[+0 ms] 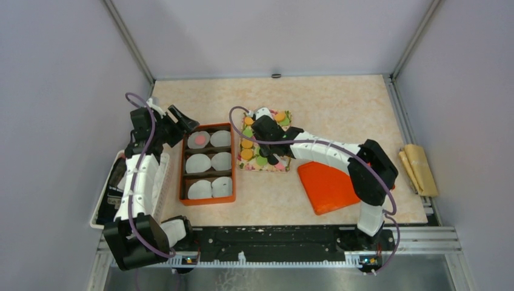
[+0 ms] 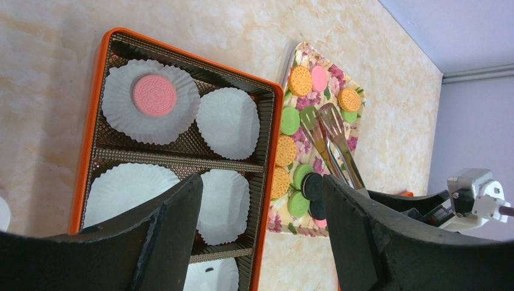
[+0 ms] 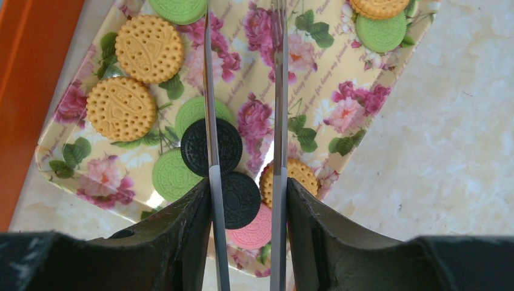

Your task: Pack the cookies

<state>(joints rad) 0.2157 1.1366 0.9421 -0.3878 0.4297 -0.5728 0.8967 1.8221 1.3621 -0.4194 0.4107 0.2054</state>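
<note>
Cookies in orange, green, pink and black lie on a floral tray (image 3: 267, 36) (image 1: 287, 115). My right gripper (image 3: 247, 206) (image 1: 267, 130) is shut on metal tongs (image 3: 210, 91) (image 2: 330, 130), which hang over the tray with their arms apart. Two black cookies (image 3: 197, 145) and a pink one (image 3: 257, 230) lie below the tongs. One pink cookie (image 2: 154, 95) sits in a white paper liner in the far left compartment of the orange box (image 2: 97, 91) (image 1: 182, 170). My left gripper (image 2: 263, 206) (image 1: 182, 121) is open and holds nothing, above the box's left far corner.
The box holds several white liners (image 2: 227, 121) in three rows. An orange lid (image 1: 327, 185) lies right of the tray, under the right arm. A white basket (image 1: 160, 182) stands at the left edge, and a brown bundle (image 1: 418, 167) lies at the right edge.
</note>
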